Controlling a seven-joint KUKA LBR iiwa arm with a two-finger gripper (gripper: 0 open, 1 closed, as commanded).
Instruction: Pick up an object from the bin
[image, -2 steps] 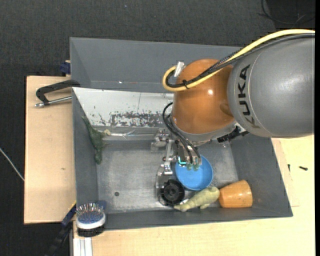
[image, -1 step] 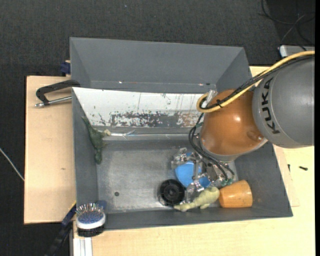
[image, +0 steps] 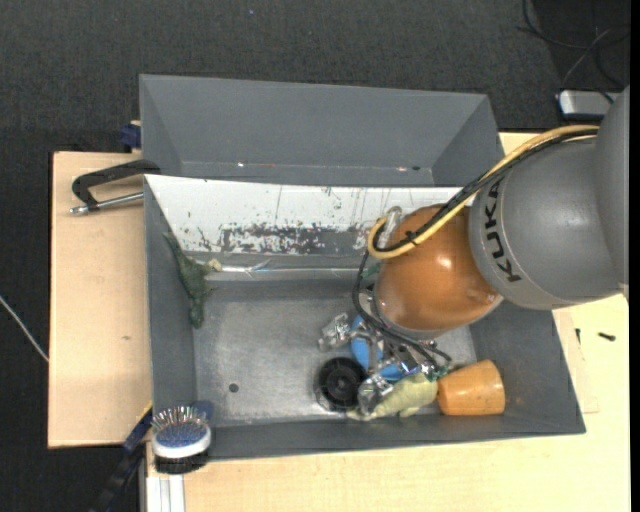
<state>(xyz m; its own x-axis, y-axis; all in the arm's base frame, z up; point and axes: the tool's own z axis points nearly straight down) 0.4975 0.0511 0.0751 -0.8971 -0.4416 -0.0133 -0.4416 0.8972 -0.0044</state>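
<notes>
My gripper (image: 378, 358) hangs below the arm's orange cover, low over the front right part of the bin floor. Directly under it lies a small cluster of things. A black round disc-like piece (image: 340, 380) sits at the cluster's left. A small blue item (image: 361, 352) shows partly behind the gripper's metal parts. A pale yellow-green soft object (image: 407, 397) lies at the front, touching the gripper's lower end. An orange rounded block (image: 472, 390) rests just right of it, by the bin's front wall.
A thin dark green toy (image: 190, 282) leans against the left wall toward the back. The arm and its orange cover hide the bin's right side.
</notes>
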